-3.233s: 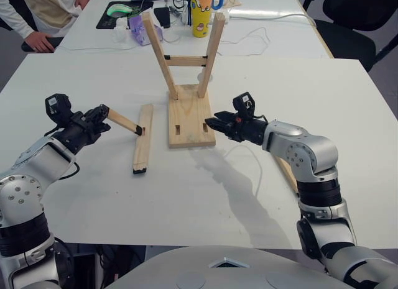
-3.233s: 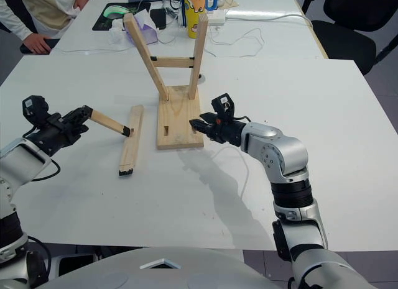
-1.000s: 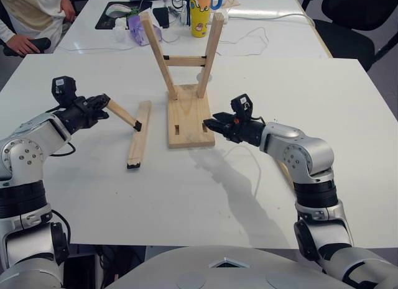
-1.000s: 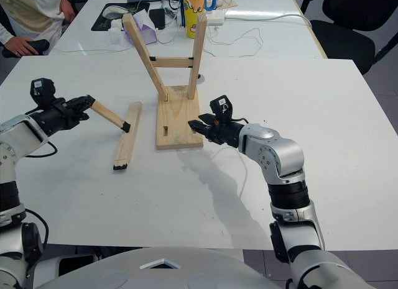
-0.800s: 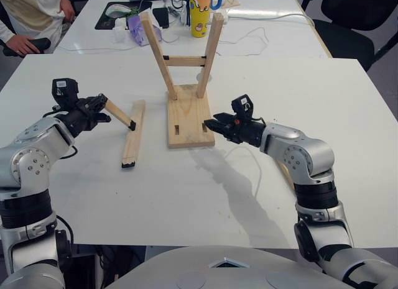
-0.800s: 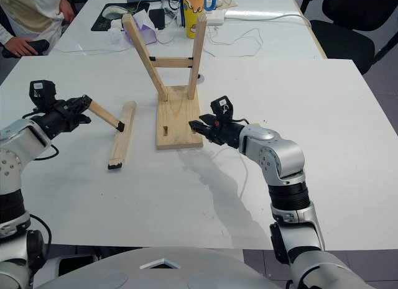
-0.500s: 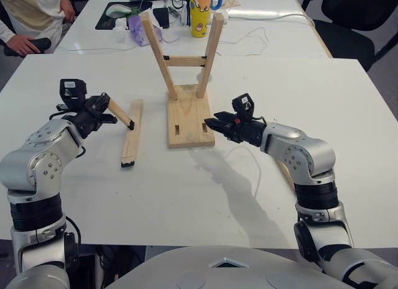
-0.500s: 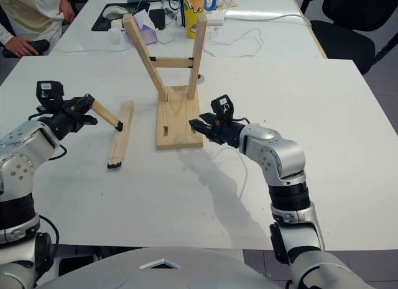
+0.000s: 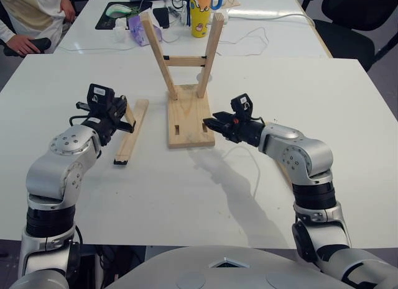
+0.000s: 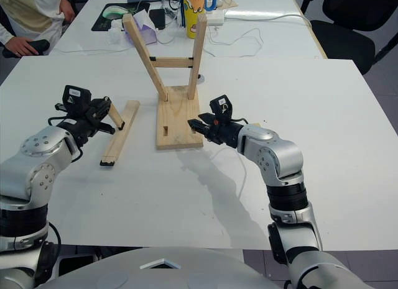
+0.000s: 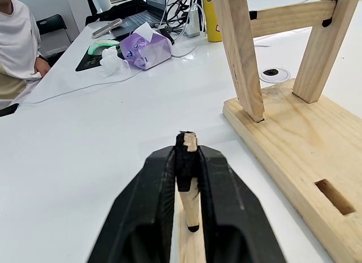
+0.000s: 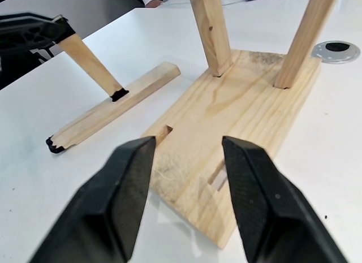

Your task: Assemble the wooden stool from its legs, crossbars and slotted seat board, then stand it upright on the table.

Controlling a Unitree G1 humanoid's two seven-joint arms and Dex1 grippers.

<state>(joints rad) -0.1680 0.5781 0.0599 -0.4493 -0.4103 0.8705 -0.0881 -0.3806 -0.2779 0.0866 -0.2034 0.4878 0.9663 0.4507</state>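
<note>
Crossbar (image 11: 192, 205), square pale wood, black-tipped, clamped in left end effector (image 11: 186, 159).

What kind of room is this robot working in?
Most likely an office or lab workspace: white tables, a swivel office chair, and a back desk holding a computer mouse and a tissue box.

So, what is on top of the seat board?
Two legs, joined by a crossbar, stand in the board's far slots. The two near slots are empty. How deep the leg ends go is hidden.
</note>
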